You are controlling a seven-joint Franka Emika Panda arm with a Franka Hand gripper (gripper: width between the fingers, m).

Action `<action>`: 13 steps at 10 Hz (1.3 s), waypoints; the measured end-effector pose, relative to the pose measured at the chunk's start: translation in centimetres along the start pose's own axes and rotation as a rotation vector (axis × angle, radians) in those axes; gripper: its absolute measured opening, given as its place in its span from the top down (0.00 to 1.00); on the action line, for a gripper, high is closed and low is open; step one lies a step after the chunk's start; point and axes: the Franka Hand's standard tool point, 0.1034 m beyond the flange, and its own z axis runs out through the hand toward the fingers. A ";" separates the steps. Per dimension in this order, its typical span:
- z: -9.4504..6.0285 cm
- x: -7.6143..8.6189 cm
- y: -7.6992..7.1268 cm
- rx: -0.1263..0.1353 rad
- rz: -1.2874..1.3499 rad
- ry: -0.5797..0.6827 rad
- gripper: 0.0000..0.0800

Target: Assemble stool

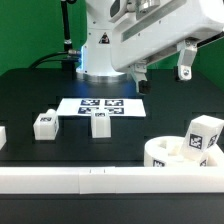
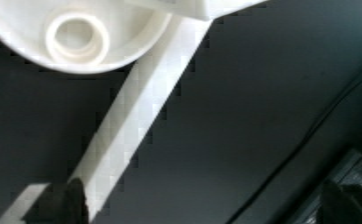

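The round white seat (image 1: 168, 154) lies at the exterior view's lower right, against the front rail. One tagged leg block (image 1: 203, 136) stands on it, tilted. Two more leg blocks (image 1: 45, 123) (image 1: 100, 122) lie on the black table, apart from each other. My gripper (image 1: 162, 72) hangs high above the table, behind and above the seat, open and empty. In the wrist view the gripper (image 2: 204, 200) shows only dark fingertips (image 2: 53, 200) at the edges with table and the white rail between them. Part of the seat (image 2: 80, 40) with a round hole lies far off.
The marker board (image 1: 100, 105) lies flat behind the two loose legs. A long white rail (image 1: 90, 181) runs along the front edge and shows as a diagonal strip in the wrist view (image 2: 142, 110). A small white piece (image 1: 2, 135) sits at the left edge.
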 end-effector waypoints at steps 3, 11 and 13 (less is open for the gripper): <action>-0.1 2.9 4.8 -0.060 -0.320 0.033 0.19; 1.2 2.0 9.8 -0.146 -0.533 -0.322 0.19; 1.4 2.3 12.1 -0.184 -0.508 -0.424 0.19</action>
